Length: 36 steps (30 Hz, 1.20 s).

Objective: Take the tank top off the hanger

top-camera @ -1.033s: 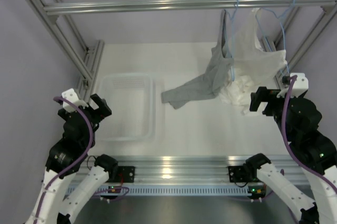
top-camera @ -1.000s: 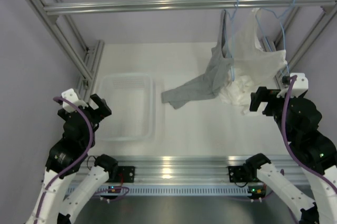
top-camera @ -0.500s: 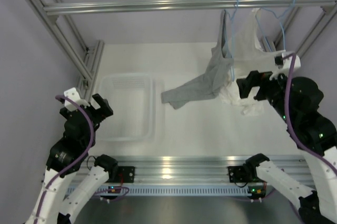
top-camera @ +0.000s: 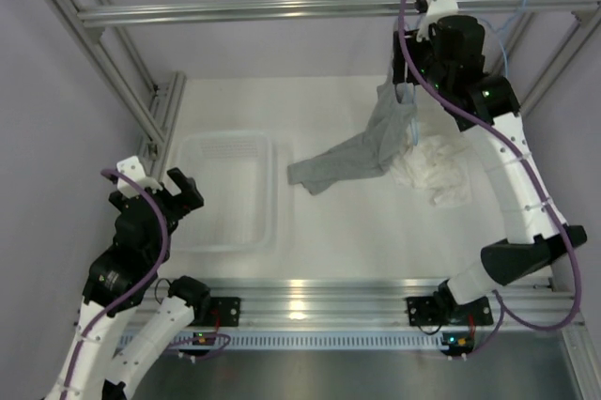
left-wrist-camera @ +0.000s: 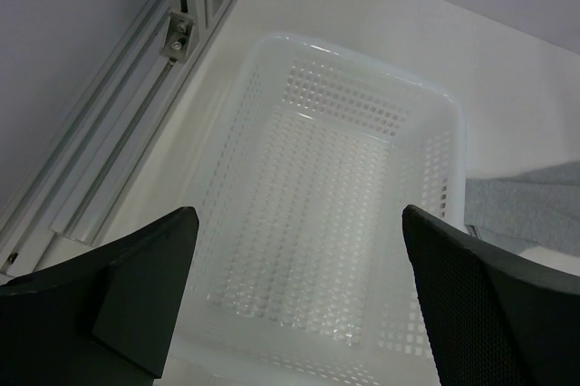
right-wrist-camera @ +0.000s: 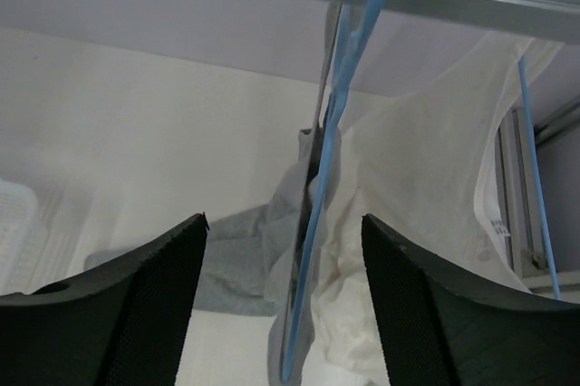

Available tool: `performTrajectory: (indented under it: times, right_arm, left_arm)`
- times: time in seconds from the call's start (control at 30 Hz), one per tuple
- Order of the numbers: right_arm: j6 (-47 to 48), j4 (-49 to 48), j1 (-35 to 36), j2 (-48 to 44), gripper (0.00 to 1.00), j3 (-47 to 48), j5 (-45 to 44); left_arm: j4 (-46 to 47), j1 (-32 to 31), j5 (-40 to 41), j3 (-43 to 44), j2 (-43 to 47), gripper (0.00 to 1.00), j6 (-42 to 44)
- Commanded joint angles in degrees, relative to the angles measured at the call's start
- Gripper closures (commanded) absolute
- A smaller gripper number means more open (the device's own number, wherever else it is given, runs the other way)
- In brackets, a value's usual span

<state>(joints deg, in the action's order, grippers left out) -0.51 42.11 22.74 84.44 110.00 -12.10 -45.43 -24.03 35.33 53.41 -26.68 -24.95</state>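
Beneath the far rail [top-camera: 282, 10], the hanger [right-wrist-camera: 319, 187] with tank top [top-camera: 347, 161] is straddled, ungripped, by the parted right gripper [right-wrist-camera: 283, 236]; left gripper [left-wrist-camera: 297, 227] is held wide, empty.

- Thin light-blue wire hanger [right-wrist-camera: 314, 223]: hook top cut off by the upper edge in the right wrist view. Overhead, the hook is hidden behind the right arm [top-camera: 502, 161].
- Small grey knit tank top [top-camera: 362, 151]: straps covered overhead by the same arm. In the left wrist view it is cut by the right edge.
- Large white translucent garment [right-wrist-camera: 426, 159]: lower part cut off by the bottom edge.
- White perforated plastic basket [left-wrist-camera: 358, 64]: left side partly hidden behind the left end effector [left-wrist-camera: 299, 214].
- Right end effector [right-wrist-camera: 285, 220]: fingertips visible overhead.
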Motion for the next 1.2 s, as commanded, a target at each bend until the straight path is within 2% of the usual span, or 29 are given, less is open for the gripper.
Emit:
performTrajectory:
  times: [0.0, 0.13, 0.3, 0.57, 0.67, 0.7, 0.87, 1.03, 1.17]
  right_arm:
    - [2.36, -0.27, -2.61, 3.88, 0.34, 6.18, 0.84]
    - [2.27, 0.69, -3.14, 7.13, 0.46, 7.08, 2.69]
    - [1.74, 0.96, -3.06, 5.3, 0.56, 2.25, 1.82]
    - [0.87, 1.4, -3.14, -0.77, 0.59, -4.78, 0.76]
    - [0.95, 1.05, -3.06, -1.04, 0.76, -5.93, 1.02]
    - [1.3, 1.05, -3.05, -0.86, 0.85, -5.85, 1.11]
    - [1.39, 0.34, -3.06, -0.68, 1.0, -5.58, 1.29]
    - [0.87, -3.16, -3.06, -3.58, 1.0, -7.33, 2.43]
    - [-1.15, -12.03, -3.14, -8.93, 1.0, -13.3, 3.75]
  left_arm:
    - [2.54, 0.21, -1.23, -0.5, -0.48, 0.01, 1.04]
    - [2.8, 0.3, -1.67, -0.67, -0.39, 0.01, 1.22]
    - [3.15, 0.21, -2.02, -0.76, -0.39, 0.01, 1.39]
    - [3.42, 0.21, -2.9, -0.85, -0.48, 0.01, 1.66]
    - [3.42, 0.21, -3.25, -0.85, -0.39, 0.01, 1.75]
    - [3.42, 0.21, -3.25, -0.85, -0.48, 0.01, 1.75]
    - [3.59, 0.21, -3.34, -0.85, -0.48, 0.01, 1.83]
    - [3.59, 0.21, -3.51, -0.94, -0.31, 0.01, 1.83]
    - [3.51, 0.21, -3.69, -0.94, -0.39, 0.01, 1.83]
